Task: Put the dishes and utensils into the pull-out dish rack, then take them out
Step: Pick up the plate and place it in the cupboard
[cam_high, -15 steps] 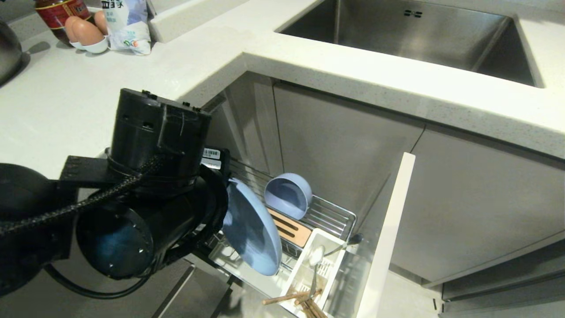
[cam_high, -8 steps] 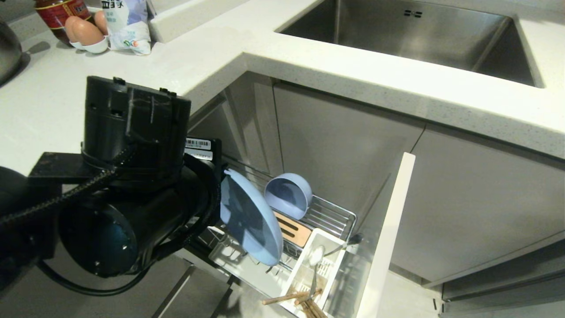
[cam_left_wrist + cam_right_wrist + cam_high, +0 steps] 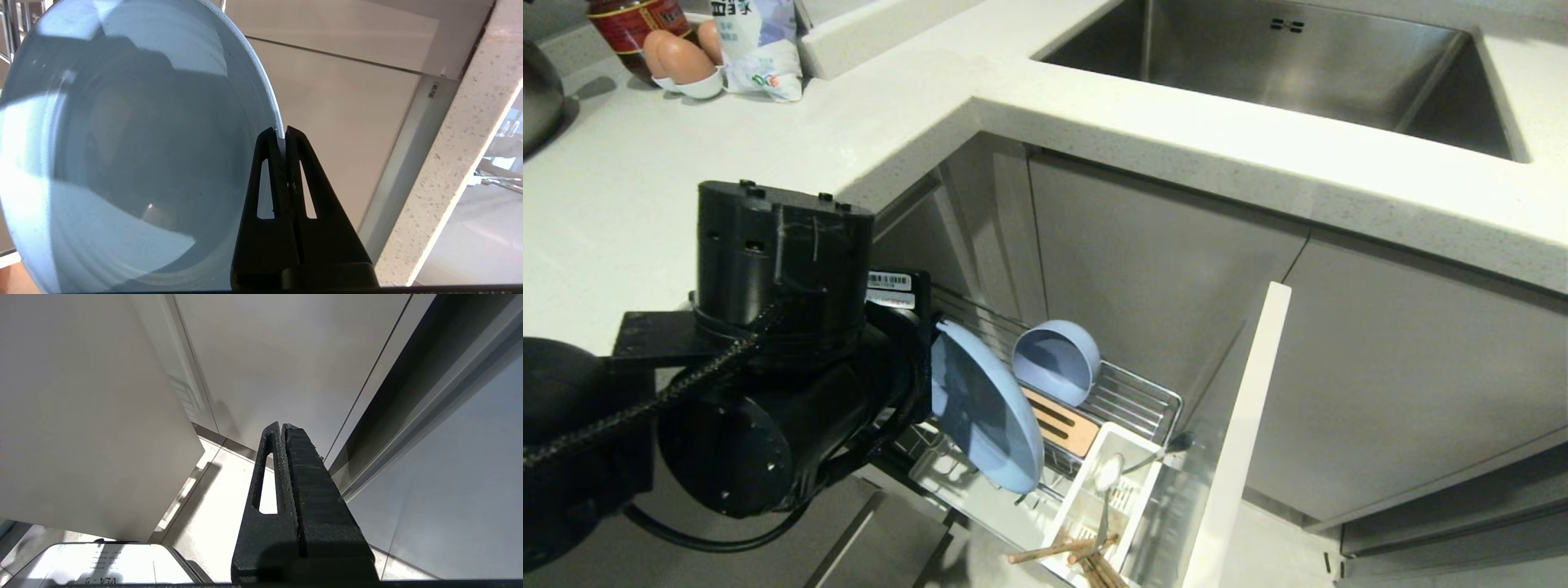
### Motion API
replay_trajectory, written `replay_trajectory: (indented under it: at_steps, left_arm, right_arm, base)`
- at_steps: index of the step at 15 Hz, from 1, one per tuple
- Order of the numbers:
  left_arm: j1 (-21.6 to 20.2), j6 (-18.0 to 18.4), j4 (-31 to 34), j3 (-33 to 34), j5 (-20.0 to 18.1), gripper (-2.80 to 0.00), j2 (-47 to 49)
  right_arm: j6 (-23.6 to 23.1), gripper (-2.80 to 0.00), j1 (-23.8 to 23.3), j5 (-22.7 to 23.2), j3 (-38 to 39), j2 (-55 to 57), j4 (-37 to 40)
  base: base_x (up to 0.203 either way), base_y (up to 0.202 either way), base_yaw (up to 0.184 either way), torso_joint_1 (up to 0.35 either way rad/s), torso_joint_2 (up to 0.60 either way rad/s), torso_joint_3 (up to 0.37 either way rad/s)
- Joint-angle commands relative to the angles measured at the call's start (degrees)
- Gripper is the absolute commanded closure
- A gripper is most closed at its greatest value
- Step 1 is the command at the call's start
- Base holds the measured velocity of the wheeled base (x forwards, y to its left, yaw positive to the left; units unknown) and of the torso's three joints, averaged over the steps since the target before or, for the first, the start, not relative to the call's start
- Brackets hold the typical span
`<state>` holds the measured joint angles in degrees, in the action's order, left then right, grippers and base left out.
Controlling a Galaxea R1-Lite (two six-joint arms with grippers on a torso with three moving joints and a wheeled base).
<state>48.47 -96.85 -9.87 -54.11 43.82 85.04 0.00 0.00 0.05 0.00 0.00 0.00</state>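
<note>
Pale blue and matte, the plate (image 3: 984, 408) stands on edge above the pulled-out rack (image 3: 1131, 396), its lower rim level with the rack's white tray and its upper rim pinched between the closed jaws of the left gripper (image 3: 282, 134). Over the last second the plate has come up a little and drawn back toward the arm, then settled slightly lower, so that more of the wooden strip shows beside it. That reads as loading the rack, with the plate being put in. The bowl (image 3: 1054, 359) lies on its side on the wires just behind the plate, unmoved. The spoon (image 3: 1107, 490) and chopsticks (image 3: 1078, 555) remain in the caddy by the front panel. The right gripper (image 3: 282, 430) is closed on nothing, parked low beside the cabinets.
</note>
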Motion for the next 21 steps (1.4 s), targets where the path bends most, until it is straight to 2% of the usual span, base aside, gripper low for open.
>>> replay_trajectory:
  at_steps: [1,2,4,13,15,18,20,21]
  left_arm:
    - [-0.67,-0.61,-0.98,0.96,0.22,0.00,1.14]
    - [-1.28,-0.62,-1.82,1.77,0.11,0.00,1.45]
    - [-2.26,-0.60,-2.42,2.56,-2.80,0.00,1.53]
    - [-1.72,1.16,-3.93,-0.04,-3.21,0.00,-3.60]
    - [-1.78,0.82,-4.06,1.33,-3.28,0.00,-3.00]
    - [-1.88,0.79,-8.35,5.28,-3.22,0.00,-1.71]
    - [-2.51,0.61,-9.02,6.31,-3.32,0.00,-0.90]
    - [-2.75,-0.71,-9.01,6.71,-3.62,0.00,-0.77]
  right_arm:
    - [0.00,0.00,0.00,0.04,0.00,0.00,0.00]
    - [0.00,0.00,0.00,0.02,0.00,0.00,0.00]
    - [0.00,0.00,0.00,0.03,0.00,0.00,0.00]
    - [0.00,0.00,0.00,-0.05,0.00,0.00,0.00]
    - [0.00,0.00,0.00,0.02,0.00,0.00,0.00]
    - [0.00,0.00,0.00,-0.05,0.00,0.00,0.00]
    - [0.00,0.00,0.00,0.04,0.00,0.00,0.00]
    - [0.00,0.00,0.00,0.04,0.00,0.00,0.00]
  base:
    - [0.000,0.000,0.000,0.000,0.00,0.000]
    - [0.000,0.000,0.000,0.000,0.00,0.000]
    - [0.000,0.000,0.000,0.000,0.00,0.000]
    - [0.000,0.000,0.000,0.000,0.00,0.000]
    - [0.000,0.000,0.000,0.000,0.00,0.000]
    - [0.000,0.000,0.000,0.000,0.00,0.000]
    - [0.000,0.000,0.000,0.000,0.00,0.000]
    - [0.000,0.000,0.000,0.000,0.00,0.000]
